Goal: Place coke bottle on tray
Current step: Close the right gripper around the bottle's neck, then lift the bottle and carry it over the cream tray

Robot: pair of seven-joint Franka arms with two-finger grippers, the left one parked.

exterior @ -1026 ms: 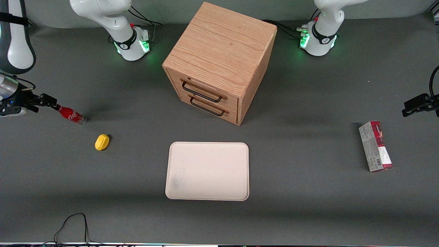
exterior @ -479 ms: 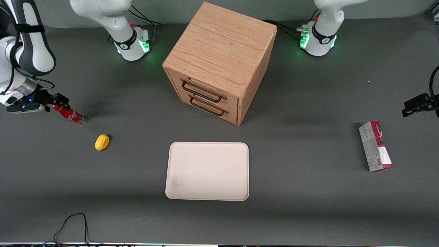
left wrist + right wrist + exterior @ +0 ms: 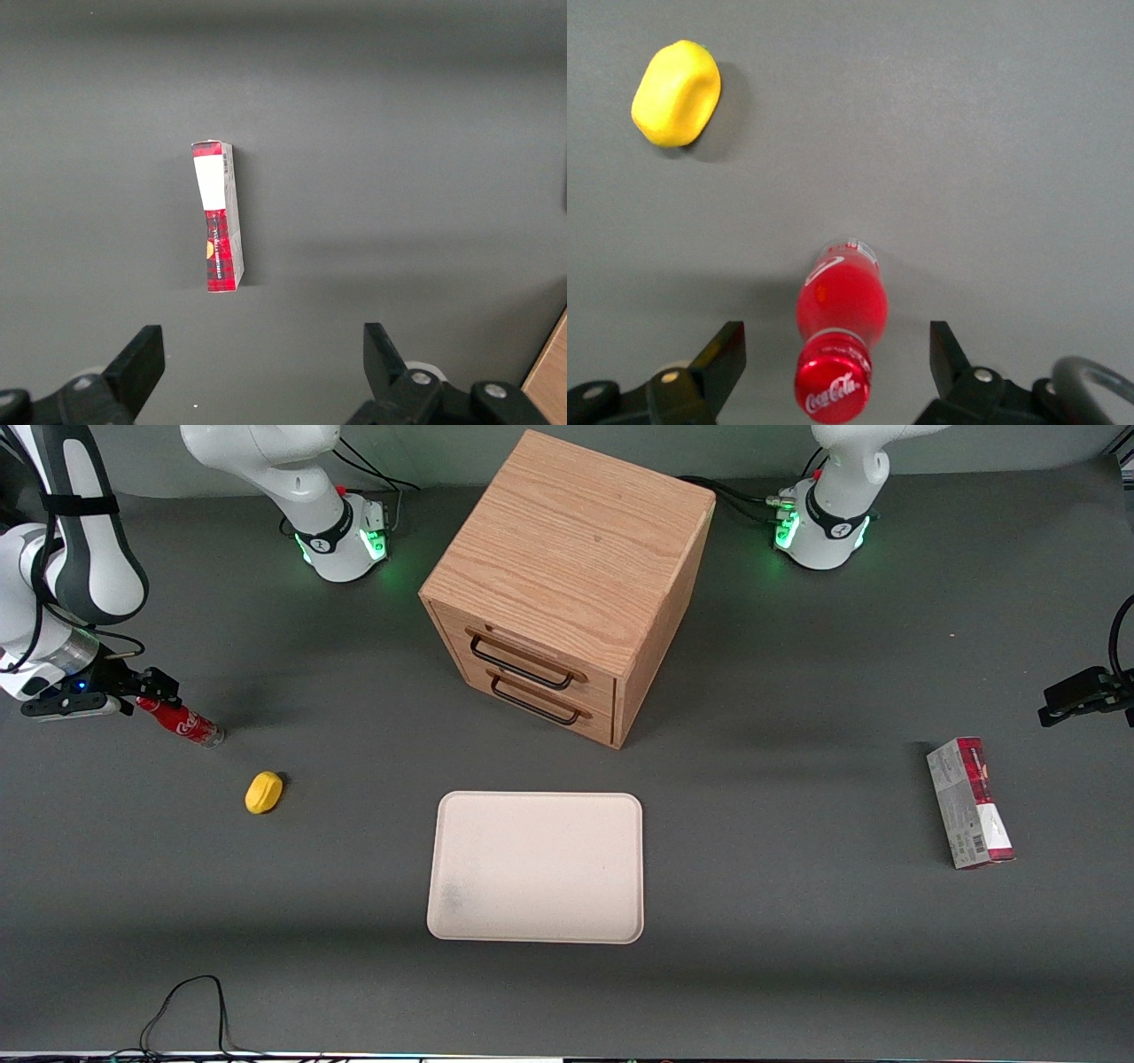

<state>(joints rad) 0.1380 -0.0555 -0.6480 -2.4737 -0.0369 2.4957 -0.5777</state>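
One coke bottle point(image 3: 842, 305) lies below the spread-open tool's point(image 3: 833, 363) fingers; one tray point(image 3: 537, 866); one yellow lump point(image 3: 676, 93).

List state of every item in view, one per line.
coke bottle: lying on table, cap on, not gripped
gripper: open, above the bottle's cap
tray: empty, flat on table
drawer cabinet: both drawers shut
carton: lying on table
yellow object: resting on table

Front camera overlooks the table; right wrist camera looks closely down, sharing the coke bottle point(image 3: 182, 723).
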